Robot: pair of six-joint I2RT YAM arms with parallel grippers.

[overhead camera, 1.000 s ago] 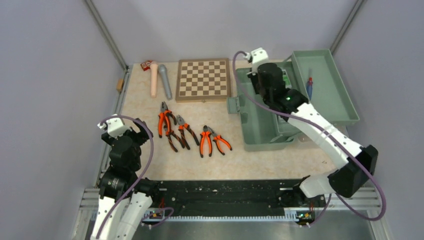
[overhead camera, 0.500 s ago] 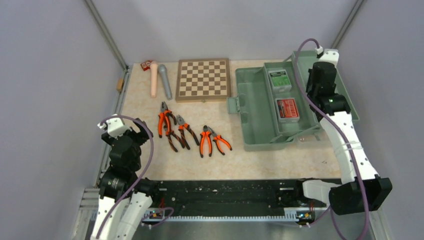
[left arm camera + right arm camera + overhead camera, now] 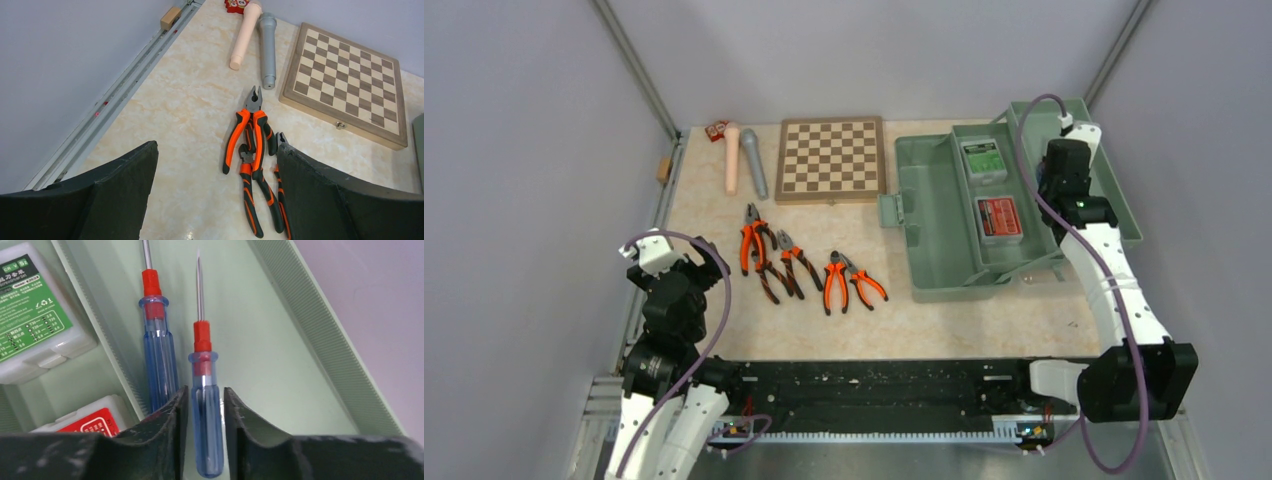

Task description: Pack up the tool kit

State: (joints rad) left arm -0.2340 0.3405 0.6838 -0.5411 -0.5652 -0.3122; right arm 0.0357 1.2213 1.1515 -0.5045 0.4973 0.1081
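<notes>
At the far left, the left gripper [image 3: 215, 150] hangs high over the table with its fingers spread wide and nothing between them. Ahead of it and a little to its right lie the orange-handled pliers [image 3: 794, 262], several pairs in a loose row, some overlapping. Their long axes run roughly near-to-far, with the heads pointing away from the arm. Beyond them, at the back, are the pink cylinder [image 3: 732, 158] and the grey cylinder [image 3: 754, 165], side by side, and then the chessboard [image 3: 831, 158] (none of these belongs in the kit).

Right of the board the toolbox [image 3: 924, 230] stands open. The green-labelled box [image 3: 982, 158] and the red-labelled box [image 3: 998, 217] sit in its inner compartment, the green one farther back. Over the tray [image 3: 1116, 190] folded out on the right, the right gripper [image 3: 206, 410] points down. Its fingers stand either side of the blue handle of a screwdriver [image 3: 204, 375]. The gap is so fine that I cannot tell whether they are pinching the handle or just bracketing it. The shaft points away from the wrist, along the tray's length. A second screwdriver [image 3: 156, 347] lies parallel, just beside it on the left, near the tray wall.

The pliers look like the remaining work. They are nearer the left arm, and a reach forward and slightly right would meet them. A grip across the handles suits the way they lie. The toolbox is well apart from them, on the right arm's side.
</notes>
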